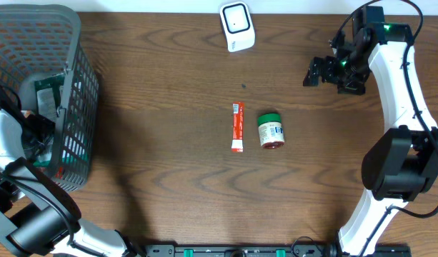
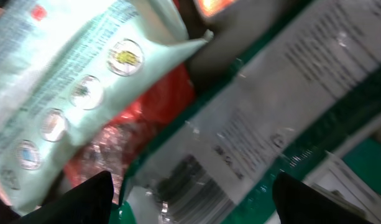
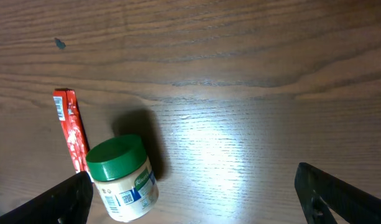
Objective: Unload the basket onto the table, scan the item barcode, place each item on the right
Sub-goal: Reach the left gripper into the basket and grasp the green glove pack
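Left wrist view: a green-and-white packet (image 2: 265,130) with a barcode (image 2: 190,180) on its label fills the lower right of the frame. A red packet (image 2: 146,118) shows beside it and a pale mint packet (image 2: 84,74) lies at upper left. The left gripper (image 2: 193,196) stands wide, one finger on each side of the barcode, gripping nothing. Overhead, the grey basket (image 1: 76,78) holding these sits at the left edge. A green-lidded jar (image 1: 271,130) and a red stick (image 1: 237,127) lie at the centre of the wooden table (image 1: 168,86), and the white scanner (image 1: 237,26) is at top centre. The right gripper (image 3: 199,196) hangs wide and empty at upper right.

Jar (image 1: 271,130) lies just right of the packet (image 1: 237,127); basket (image 1: 81,100) far left.
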